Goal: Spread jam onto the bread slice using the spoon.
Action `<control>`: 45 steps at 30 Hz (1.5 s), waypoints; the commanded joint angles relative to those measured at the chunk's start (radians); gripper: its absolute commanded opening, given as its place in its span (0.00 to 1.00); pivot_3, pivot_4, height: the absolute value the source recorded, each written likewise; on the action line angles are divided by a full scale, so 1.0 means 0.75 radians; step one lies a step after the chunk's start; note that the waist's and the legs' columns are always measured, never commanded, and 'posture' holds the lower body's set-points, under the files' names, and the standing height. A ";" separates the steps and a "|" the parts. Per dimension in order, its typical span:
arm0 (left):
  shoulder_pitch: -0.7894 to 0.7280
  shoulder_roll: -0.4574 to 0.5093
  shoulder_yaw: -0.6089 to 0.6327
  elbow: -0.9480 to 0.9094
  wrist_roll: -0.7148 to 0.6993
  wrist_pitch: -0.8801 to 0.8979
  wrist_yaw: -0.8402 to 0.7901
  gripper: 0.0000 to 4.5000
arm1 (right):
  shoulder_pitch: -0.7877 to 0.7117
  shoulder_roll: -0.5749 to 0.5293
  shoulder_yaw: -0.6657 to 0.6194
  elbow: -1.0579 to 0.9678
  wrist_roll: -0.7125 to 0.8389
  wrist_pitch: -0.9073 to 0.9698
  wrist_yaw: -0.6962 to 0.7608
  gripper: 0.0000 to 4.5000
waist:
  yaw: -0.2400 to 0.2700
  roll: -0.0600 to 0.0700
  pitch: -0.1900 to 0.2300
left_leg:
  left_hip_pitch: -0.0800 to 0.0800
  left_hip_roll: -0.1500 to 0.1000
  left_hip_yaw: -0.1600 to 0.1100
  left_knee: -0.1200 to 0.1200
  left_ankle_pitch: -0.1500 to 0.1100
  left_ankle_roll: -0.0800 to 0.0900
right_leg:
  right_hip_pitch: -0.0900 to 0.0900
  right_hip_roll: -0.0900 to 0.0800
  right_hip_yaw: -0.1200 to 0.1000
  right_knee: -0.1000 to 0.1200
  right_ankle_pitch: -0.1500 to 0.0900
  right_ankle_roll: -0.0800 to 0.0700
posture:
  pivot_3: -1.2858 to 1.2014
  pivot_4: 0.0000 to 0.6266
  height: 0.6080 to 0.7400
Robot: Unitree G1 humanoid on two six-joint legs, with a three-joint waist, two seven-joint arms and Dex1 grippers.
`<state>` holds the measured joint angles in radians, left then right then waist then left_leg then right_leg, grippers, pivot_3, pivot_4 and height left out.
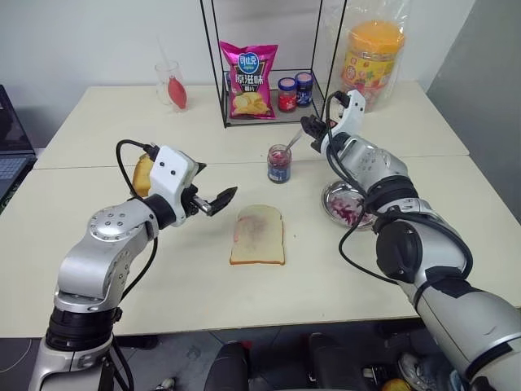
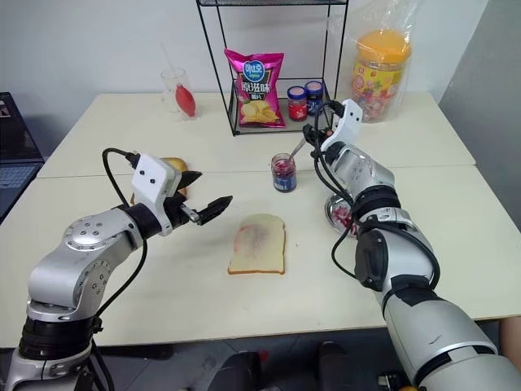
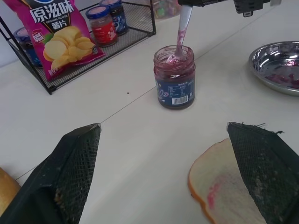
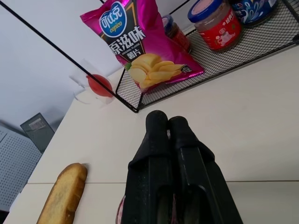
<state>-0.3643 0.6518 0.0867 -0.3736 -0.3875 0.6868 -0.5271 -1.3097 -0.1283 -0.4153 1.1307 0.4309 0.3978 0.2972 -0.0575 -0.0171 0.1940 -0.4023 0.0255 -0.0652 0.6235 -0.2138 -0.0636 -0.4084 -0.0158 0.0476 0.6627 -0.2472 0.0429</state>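
Right gripper (image 1: 309,126) is pinched on the spoon (image 3: 181,35) handle, above the open jam jar (image 1: 279,164); spoon bowl sits down inside the jar, in the jam (image 3: 174,59). Left gripper (image 2: 213,210) hangs with fingers spread wide, holding nothing, just left of the bread slice (image 1: 258,235), not touching it. Bread lies flat on the white table (image 1: 163,269), front of the jar, pink smear on its face. Metal bowl (image 1: 342,204) with red smears sits right of the bread. Toasted piece (image 2: 172,167) lies behind the left arm. Wire rack (image 1: 269,98) at the back holds a chips bag (image 1: 249,80) and three small jars (image 1: 295,91).
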 commanded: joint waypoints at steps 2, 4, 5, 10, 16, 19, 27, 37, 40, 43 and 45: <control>-0.025 -0.001 0.016 -0.013 0.015 -0.037 -0.005 1.00 | -0.074 -0.014 -0.057 -0.055 0.070 0.017 -0.022 0.00 | 0.000 0.000 0.000 | 0.000 0.000 0.000 0.000 0.000 0.000 | 0.000 0.000 0.000 0.000 0.000 0.000 | 0.52 0.24 1.00; -0.026 -0.002 0.014 -0.013 0.017 -0.038 -0.006 1.00 | -0.075 -0.017 -0.067 -0.052 0.080 0.020 -0.030 0.00 | 0.000 0.000 0.000 | 0.000 0.000 0.000 0.000 0.000 0.000 | 0.000 0.000 0.000 0.000 0.000 0.000 | 0.52 0.24 1.00; -0.027 -0.003 0.013 -0.013 0.018 -0.039 -0.007 1.00 | -0.077 -0.018 -0.078 -0.049 0.089 0.023 -0.037 0.00 | 0.000 0.000 0.000 | 0.000 0.000 0.000 0.000 0.000 0.000 | 0.000 0.000 0.000 0.000 0.000 0.000 | 0.52 0.24 1.00; -0.029 -0.011 0.005 -0.014 0.025 -0.040 -0.005 1.00 | -0.081 -0.024 -0.101 -0.049 0.113 0.034 -0.052 0.00 | 0.000 0.000 0.000 | 0.000 0.000 0.000 0.000 0.000 0.000 | 0.000 0.000 0.000 0.000 0.000 0.000 | 0.52 0.24 1.00; -0.032 -0.017 0.012 -0.007 0.027 -0.042 -0.011 1.00 | -0.093 -0.033 -0.131 -0.047 0.136 0.039 -0.069 0.00 | 0.000 0.000 0.000 | 0.000 0.000 0.000 0.000 0.000 0.000 | 0.000 0.000 0.000 0.000 0.000 0.000 | 0.52 0.24 1.00; -0.028 -0.017 0.021 -0.012 0.017 -0.041 -0.015 1.00 | -0.091 -0.041 -0.136 -0.049 0.143 0.041 -0.075 0.00 | 0.000 0.000 0.000 | 0.000 0.000 0.000 0.000 0.000 0.000 | 0.000 0.000 0.000 0.000 0.000 0.000 | 0.52 0.24 1.00; 0.011 -0.007 0.093 -0.062 -0.070 -0.023 -0.054 1.00 | -0.089 -0.056 -0.144 -0.059 0.165 0.056 -0.080 0.00 | 0.000 0.000 0.000 | 0.000 0.000 0.000 0.000 0.000 0.000 | 0.000 0.000 0.000 0.000 0.000 0.000 | 0.52 0.24 1.00; 0.113 0.005 0.188 -0.208 -0.265 -0.013 -0.151 1.00 | -0.026 -0.040 -0.107 -0.399 0.260 0.316 -0.026 0.00 | 0.000 0.000 0.000 | -0.001 0.000 0.000 0.000 0.000 0.000 | 0.000 0.000 0.000 0.000 0.000 -0.001 | 0.52 0.24 1.00; 0.159 0.050 0.217 -0.230 -0.313 0.020 -0.193 1.00 | 0.035 -0.002 -0.091 -0.647 0.348 0.477 -0.054 0.00 | 0.001 0.000 0.000 | -0.002 0.001 0.000 -0.001 0.000 0.000 | -0.002 0.000 0.000 0.000 -0.001 -0.001 | 0.52 0.24 1.00; 0.225 0.108 0.251 -0.272 -0.371 0.050 -0.247 1.00 | 0.131 0.047 -0.061 -0.929 0.450 0.660 -0.107 0.00 | 0.001 0.000 0.000 | -0.001 0.002 -0.001 -0.001 0.000 0.000 | -0.002 0.002 -0.001 0.000 -0.002 -0.002 | 0.52 0.24 1.00; 0.293 0.158 0.286 -0.293 -0.383 0.052 -0.290 1.00 | 0.223 0.072 -0.006 -1.116 0.489 0.768 -0.133 0.00 | 0.000 0.000 0.000 | -0.001 0.003 -0.002 -0.001 0.000 0.000 | -0.002 0.003 -0.002 0.001 -0.002 -0.003 | 0.52 0.24 1.00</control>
<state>-0.1704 0.7362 0.2514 -0.5448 -0.6494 0.7249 -0.7107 -1.1748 -0.0859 -0.4532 0.4439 0.7411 0.8885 0.2170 -0.0573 -0.0171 0.1940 -0.4032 0.0281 -0.0669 0.6224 -0.2139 -0.0635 -0.4098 -0.0135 0.0461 0.6632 -0.2495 0.0404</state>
